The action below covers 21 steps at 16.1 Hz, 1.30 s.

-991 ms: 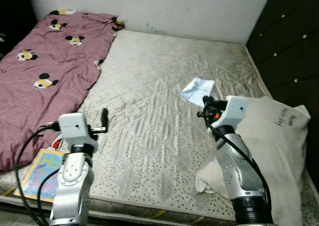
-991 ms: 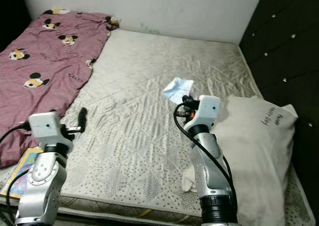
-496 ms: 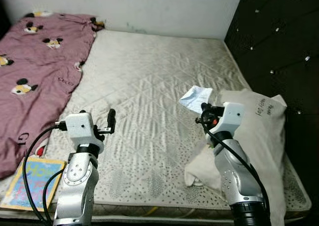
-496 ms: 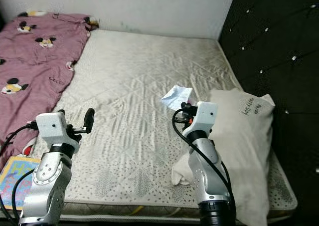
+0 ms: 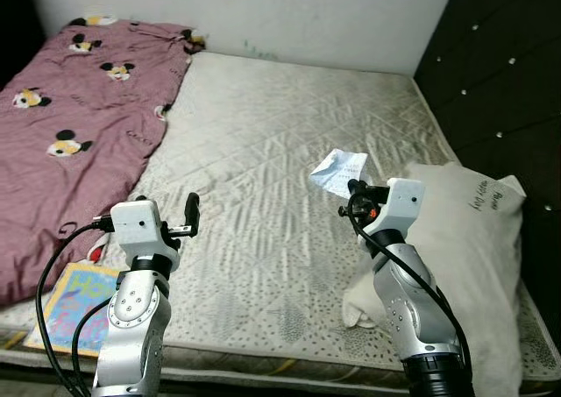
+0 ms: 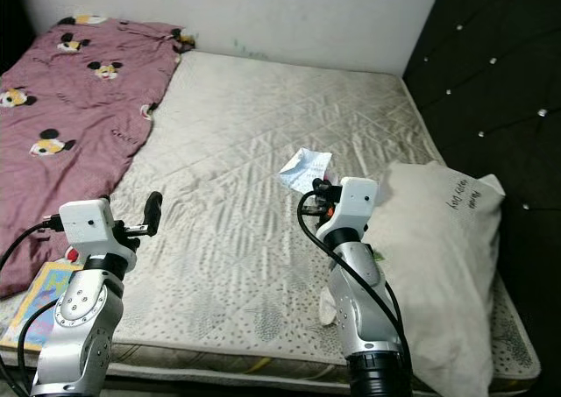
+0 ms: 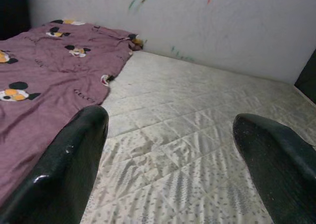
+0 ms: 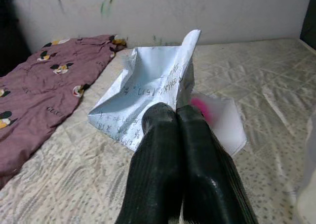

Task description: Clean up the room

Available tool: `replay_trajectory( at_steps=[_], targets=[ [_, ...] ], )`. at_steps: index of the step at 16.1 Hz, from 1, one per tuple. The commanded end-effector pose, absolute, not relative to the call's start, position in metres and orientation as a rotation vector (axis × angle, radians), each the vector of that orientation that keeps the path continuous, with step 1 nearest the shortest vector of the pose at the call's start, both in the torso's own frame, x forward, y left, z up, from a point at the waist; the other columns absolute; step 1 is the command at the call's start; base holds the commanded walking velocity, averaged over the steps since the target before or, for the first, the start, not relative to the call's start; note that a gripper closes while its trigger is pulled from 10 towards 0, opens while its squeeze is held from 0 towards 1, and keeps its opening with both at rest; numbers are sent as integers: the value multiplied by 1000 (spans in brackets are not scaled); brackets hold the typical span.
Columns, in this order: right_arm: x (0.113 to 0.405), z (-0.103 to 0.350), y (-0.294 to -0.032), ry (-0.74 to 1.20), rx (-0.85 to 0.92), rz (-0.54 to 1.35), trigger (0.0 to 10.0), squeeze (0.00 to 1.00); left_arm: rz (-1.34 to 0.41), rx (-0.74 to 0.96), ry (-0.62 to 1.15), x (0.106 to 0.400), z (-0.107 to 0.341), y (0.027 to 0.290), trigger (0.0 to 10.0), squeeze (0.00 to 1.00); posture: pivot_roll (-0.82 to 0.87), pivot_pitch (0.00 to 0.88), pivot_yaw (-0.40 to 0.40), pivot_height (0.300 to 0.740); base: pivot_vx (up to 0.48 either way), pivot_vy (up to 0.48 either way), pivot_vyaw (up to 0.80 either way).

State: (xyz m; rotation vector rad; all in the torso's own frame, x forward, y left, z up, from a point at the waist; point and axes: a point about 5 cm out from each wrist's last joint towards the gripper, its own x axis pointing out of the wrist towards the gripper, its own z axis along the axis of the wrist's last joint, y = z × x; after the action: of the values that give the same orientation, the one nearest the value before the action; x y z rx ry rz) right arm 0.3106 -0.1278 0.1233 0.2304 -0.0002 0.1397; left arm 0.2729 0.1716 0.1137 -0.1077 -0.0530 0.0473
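1. Head views: right gripper [image 5: 355, 192] raised over the mattress [image 5: 289, 152], fingers pinched on a crumpled paper sheet [image 5: 339, 171] that stands up off the bed, prob. litter being carried off. Pillow [image 5: 473, 239] lies just beside that arm at the bed's right edge. Left gripper [image 5: 191, 211] up at the front-left, holding nothing, likely kept free for the next item. Maroon blanket [image 5: 79, 125] covers the left side; a picture book [image 5: 66, 305] rests at the front-left corner.
2. Left wrist view: fingers [image 7: 69, 164] spread wide apart, nothing btwn them, aimed along mattress toward the wall [image 7: 207, 21].
3. Right wrist view: both fingers [image 8: 160, 159] pressed together w/ the handwritten sheet clamped at their tips.
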Motion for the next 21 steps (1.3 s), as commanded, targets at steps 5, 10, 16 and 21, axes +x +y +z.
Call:
replay_trajectory(
  at_steps=[5, 10, 16, 21],
  targets=[
    [312, 129, -128, -22, 225, 144, 10000, 0, 31, -99, -59, 273, 116, 170, 10000, 0, -18, 49, -59, 740, 0, 311, 0],
    [314, 128, -127, -19, 218, 153, 10000, 0, 28, -95, -62, 273, 116, 170, 10000, 0, -16, 44, -62, 740, 0, 379, 0],
    [314, 128, -127, -16, 212, 151, 10000, 0, 26, -97, -64, 273, 117, 170, 10000, 0, -15, 49, -63, 740, 0, 389, 0],
    [313, 125, -128, -7, 205, 151, 10000, 0, 31, -102, -53, 271, 115, 171, 10000, 0, -16, 57, -65, 740, 0, 439, 0]
  ],
)
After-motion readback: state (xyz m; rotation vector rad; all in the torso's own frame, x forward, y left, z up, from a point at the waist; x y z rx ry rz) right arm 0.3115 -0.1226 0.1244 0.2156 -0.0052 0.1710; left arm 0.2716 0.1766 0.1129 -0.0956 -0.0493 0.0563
